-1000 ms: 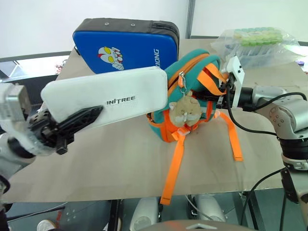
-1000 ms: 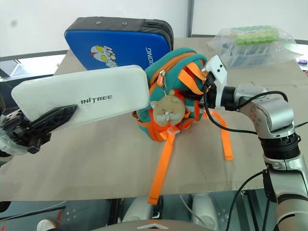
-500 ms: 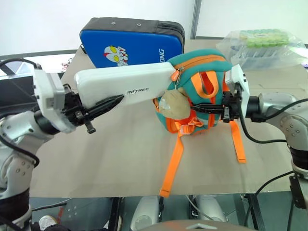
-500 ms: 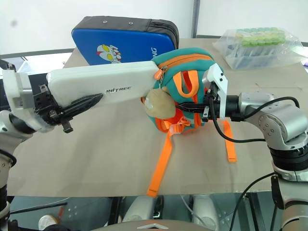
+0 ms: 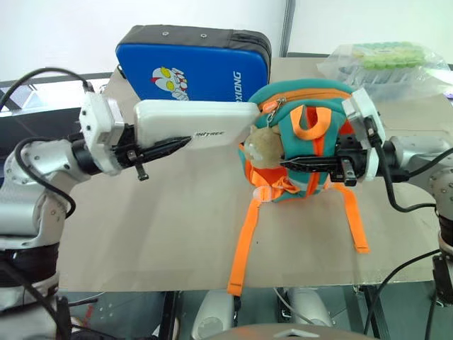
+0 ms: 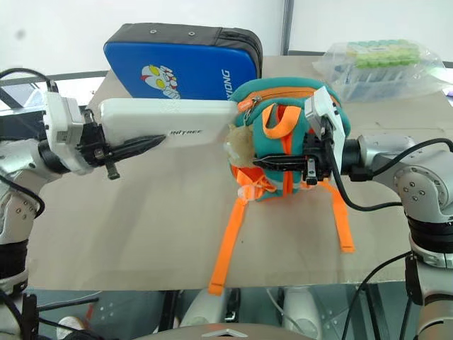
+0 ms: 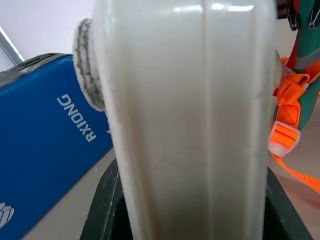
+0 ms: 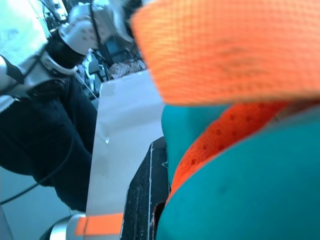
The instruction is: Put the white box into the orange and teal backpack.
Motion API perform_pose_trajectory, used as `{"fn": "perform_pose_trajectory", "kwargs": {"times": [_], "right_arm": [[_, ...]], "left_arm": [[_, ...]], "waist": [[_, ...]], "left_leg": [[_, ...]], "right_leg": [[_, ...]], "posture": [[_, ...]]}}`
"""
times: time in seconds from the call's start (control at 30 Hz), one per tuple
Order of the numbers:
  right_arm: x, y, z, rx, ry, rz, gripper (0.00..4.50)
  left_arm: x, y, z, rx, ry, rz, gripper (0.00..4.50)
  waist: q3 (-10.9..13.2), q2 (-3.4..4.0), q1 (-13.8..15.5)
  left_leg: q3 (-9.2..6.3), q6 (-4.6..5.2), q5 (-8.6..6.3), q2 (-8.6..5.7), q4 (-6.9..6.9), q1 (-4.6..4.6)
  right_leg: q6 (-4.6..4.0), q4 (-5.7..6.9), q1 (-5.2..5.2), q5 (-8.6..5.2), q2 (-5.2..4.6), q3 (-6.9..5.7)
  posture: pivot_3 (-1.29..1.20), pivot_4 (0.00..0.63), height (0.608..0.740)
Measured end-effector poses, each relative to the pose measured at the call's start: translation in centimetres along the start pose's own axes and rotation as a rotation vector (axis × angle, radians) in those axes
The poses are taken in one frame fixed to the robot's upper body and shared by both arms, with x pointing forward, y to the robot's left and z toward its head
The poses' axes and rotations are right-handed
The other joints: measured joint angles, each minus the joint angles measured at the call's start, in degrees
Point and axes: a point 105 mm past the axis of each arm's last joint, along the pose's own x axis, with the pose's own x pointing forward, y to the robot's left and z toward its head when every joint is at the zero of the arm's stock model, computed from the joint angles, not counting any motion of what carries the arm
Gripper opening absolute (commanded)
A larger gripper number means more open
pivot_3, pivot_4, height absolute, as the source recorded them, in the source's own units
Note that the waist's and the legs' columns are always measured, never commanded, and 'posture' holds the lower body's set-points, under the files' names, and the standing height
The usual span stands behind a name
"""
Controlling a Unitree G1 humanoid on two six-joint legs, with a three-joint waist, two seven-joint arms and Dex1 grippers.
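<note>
The white box (image 5: 195,122) is held level above the table, with my left gripper (image 5: 166,138) shut on its near end; the black fingers (image 7: 102,200) clamp its two faces. Its far end meets the top zip opening of the orange and teal backpack (image 5: 322,180), which stands upright at mid-table. A tan plush toy (image 5: 263,149) hangs on the backpack's front. From the right, my right gripper (image 5: 301,162) is shut on the backpack's fabric beside the orange handle. In the right wrist view, teal cloth (image 8: 250,190) lies against the finger (image 8: 142,200), with the table behind it.
A blue cartoon-print case (image 5: 191,67) stands on edge at the back of the table. A clear bag of green-lidded tubes (image 5: 386,64) lies at the back right. One long orange strap (image 5: 244,248) trails over the table's front edge (image 5: 141,287).
My left arm carried the box right toward the backpack and rolled it flatter. My right gripper drew the backpack right and stood it more upright. The plush toy swung.
</note>
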Motion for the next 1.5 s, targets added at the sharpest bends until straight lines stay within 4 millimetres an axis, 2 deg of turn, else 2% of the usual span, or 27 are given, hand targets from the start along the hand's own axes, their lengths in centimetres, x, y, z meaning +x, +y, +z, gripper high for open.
{"fn": "perform_pose_trajectory", "kwargs": {"times": [0.17, 0.4, 0.7, 1.0, 1.17, 1.27, 1.5], "right_arm": [[-0.1, 0.8, 0.6, -0.004, -0.027, 0.061, 0.00], [-1.1, 1.1, 0.8, -0.004, -0.080, 0.088, 0.00], [-1.9, 1.4, 0.4, 0.010, -0.132, 0.108, 0.00], [-2.1, 1.5, 0.6, 0.020, -0.167, 0.113, 0.00], [-2.0, 1.4, 0.6, 0.031, -0.187, 0.121, 0.00], [-1.4, 2.9, 2.0, -0.013, -0.230, 0.221, 0.00], [-1.4, 3.3, 2.3, -0.014, -0.254, 0.252, 0.00]], "left_arm": [[3.5, 0.8, 0.5, 0.059, -0.050, -0.126, 1.12], [6.2, 1.5, 2.8, 0.099, -0.164, -0.265, 1.12], [7.0, 1.1, 2.2, 0.045, -0.193, -0.340, 1.12], [9.0, 0.5, 0.8, 0.135, -0.184, -0.346, 1.12], [10.3, 1.3, 0.6, 0.202, -0.148, -0.330, 1.12], [11.8, 1.1, -0.4, 0.144, -0.140, -0.344, 1.12], [11.2, 1.2, 0.0, 0.098, -0.179, -0.412, 1.12]], "waist": [[0.02, -0.03, -0.07], [0.03, -0.04, -0.52], [0.03, -0.03, -0.34], [0.03, -0.04, -0.21], [0.03, -0.04, -0.19], [0.04, -0.04, -0.37], [0.07, -0.04, -1.06]], "left_leg": [[-0.03, -0.09, 0.05, -0.09, 0.06, -0.14], [0.01, -0.05, 0.03, -0.06, 0.07, -0.15], [-0.08, -0.05, 0.03, 0.01, 0.16, -0.10], [-0.12, -0.05, 0.03, -0.04, 0.22, -0.12], [-0.11, -0.05, 0.03, -0.07, 0.22, -0.12], [-0.12, -0.04, 0.03, -0.06, 0.23, -0.13], [-0.16, -0.05, 0.04, -0.02, 0.18, -0.15]], "right_leg": [[0.03, -0.04, -0.02, 0.00, 0.00, -0.06], [0.06, -0.03, -0.05, -0.01, 0.10, -0.02], [0.06, 0.05, -0.03, -0.01, 0.13, -0.02], [0.10, 0.03, 0.00, 0.01, 0.10, -0.03], [0.11, 0.04, 0.00, 0.02, 0.10, -0.04], [0.12, 0.07, -0.02, 0.03, 0.11, -0.03], [0.12, 0.07, -0.12, 0.03, 0.22, -0.01]], "posture": [[0.00, 0.150, 0.740], [0.00, 0.150, 0.740], [0.00, 0.150, 0.740], [0.00, 0.150, 0.740], [0.00, 0.150, 0.740], [0.00, 0.150, 0.740], [0.00, 0.150, 0.740]]}}
